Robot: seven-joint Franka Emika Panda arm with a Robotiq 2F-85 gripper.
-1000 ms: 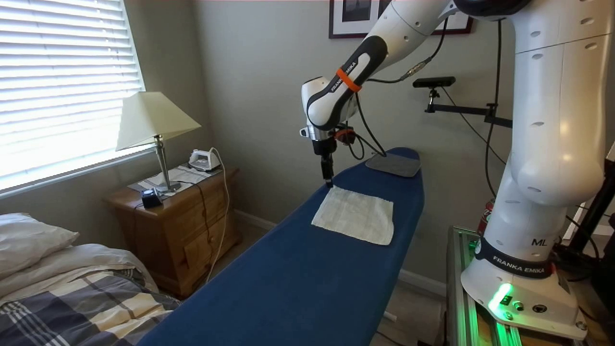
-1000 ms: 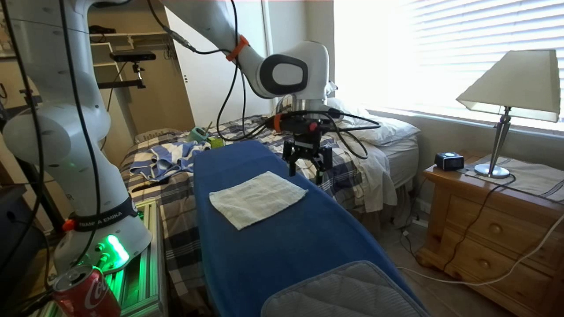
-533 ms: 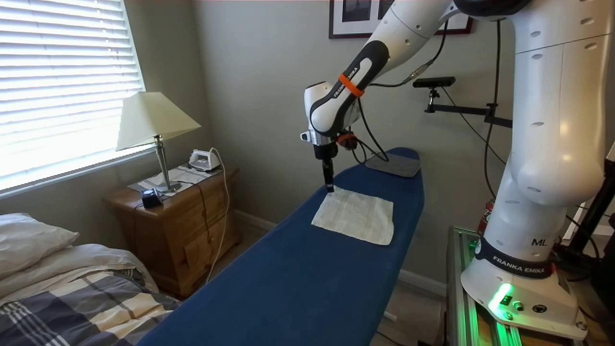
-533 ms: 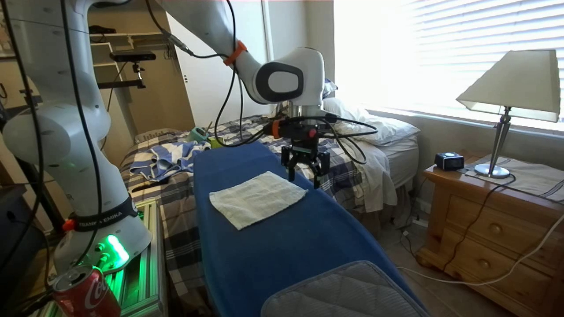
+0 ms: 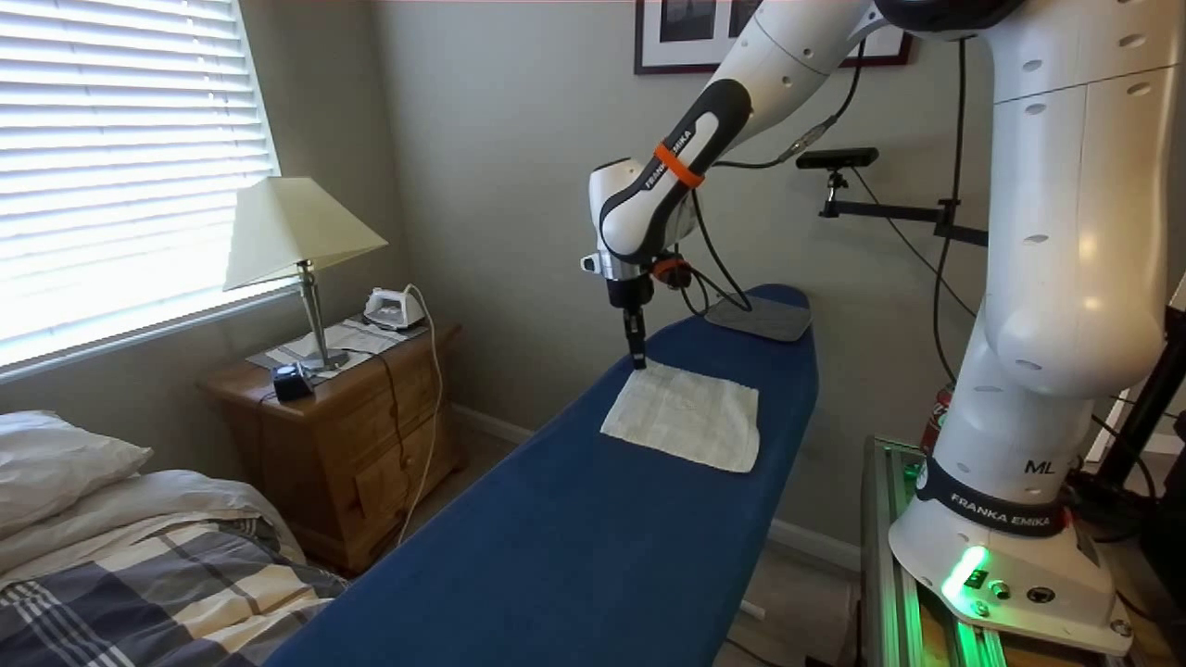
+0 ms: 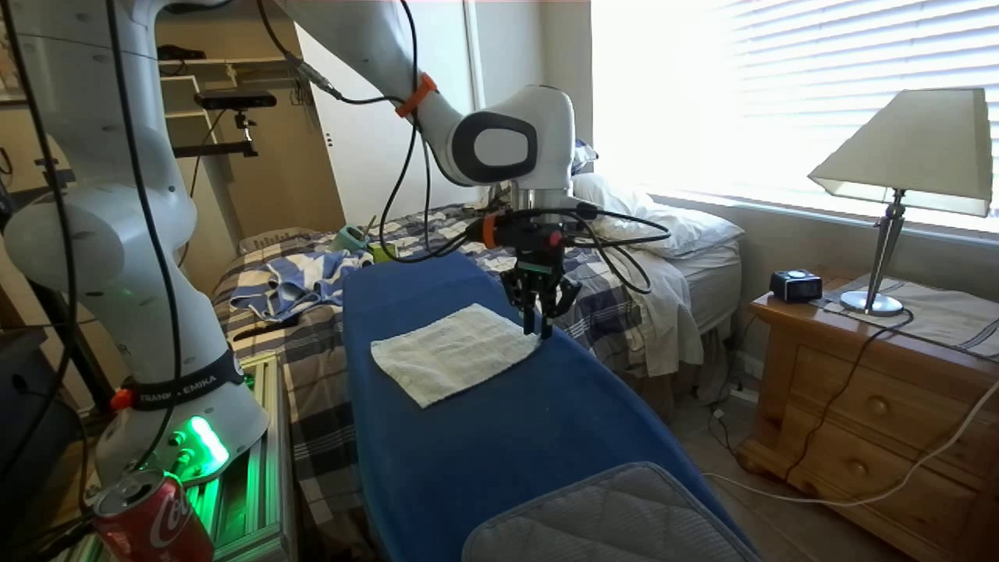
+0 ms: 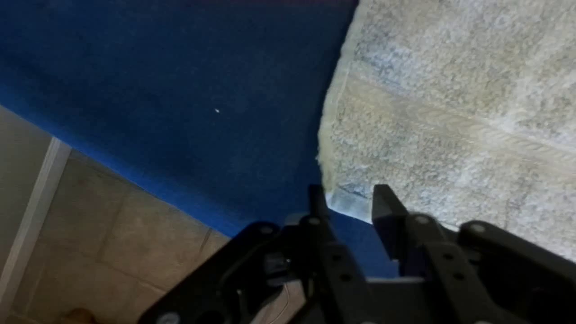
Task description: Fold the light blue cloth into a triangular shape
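The light blue cloth (image 5: 686, 417), very pale and almost white, lies flat and unfolded on the blue padded board. In an exterior view my gripper (image 6: 538, 329) points down at the corner of the cloth (image 6: 456, 355) near the board's edge. From the wrist, that same corner of the cloth (image 7: 463, 112) shows between the two black fingertips of my gripper (image 7: 348, 198). A narrow gap is left between the fingers, so the jaws are partly open, one on each side of the corner. Whether the tips touch the fabric I cannot tell.
The dark blue board (image 5: 574, 537) drops off to the floor close beside the gripper. A grey quilted pad (image 6: 609, 523) lies on its narrow end. A nightstand (image 5: 343, 435) with a lamp and an iron, and a bed (image 6: 663, 273), stand around it.
My gripper has come down a little toward the cloth's corner, then held its place while its fingers drew much closer together. The cloth has not moved.
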